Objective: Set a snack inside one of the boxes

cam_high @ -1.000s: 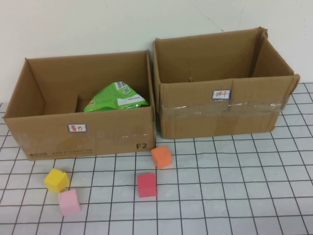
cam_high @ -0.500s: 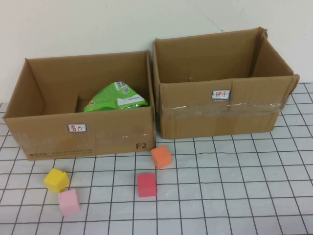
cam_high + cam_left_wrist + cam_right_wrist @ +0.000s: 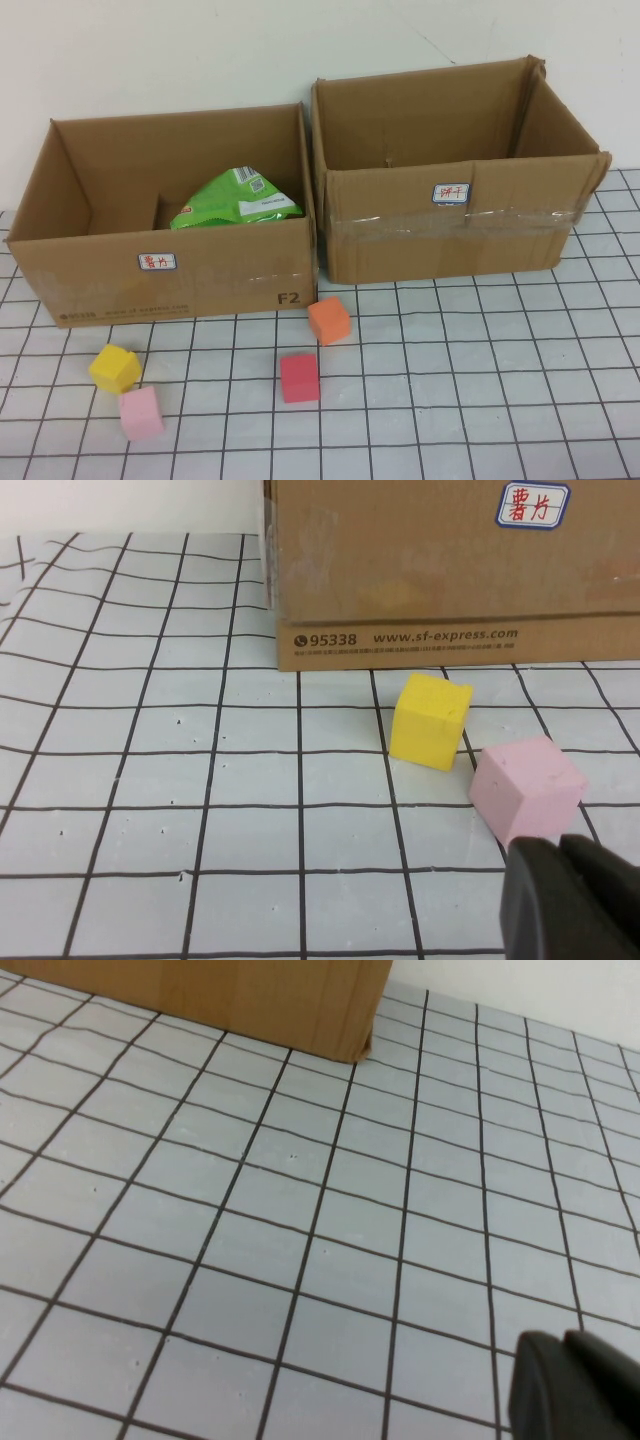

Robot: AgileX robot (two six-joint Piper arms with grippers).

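Snack: we are seeing the green foil snack bag (image 3: 236, 199) lying inside the left brown cardboard box (image 3: 100, 275).
Left gripper (image 3: 570, 898): hovering beside the pink foam cube (image 3: 525, 787); its fingers are shut on nothing.
Right gripper (image 3: 575, 1385): hovering over the gridded tabletop (image 3: 300, 1210); fingers likewise shut on nothing.

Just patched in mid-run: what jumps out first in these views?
A green snack bag already lies in the left cardboard box; the right cardboard box looks empty. Four foam cubes sit in front: orange, red, yellow, pink. The left tool hangs near the pink cube, the right tool over bare grid.
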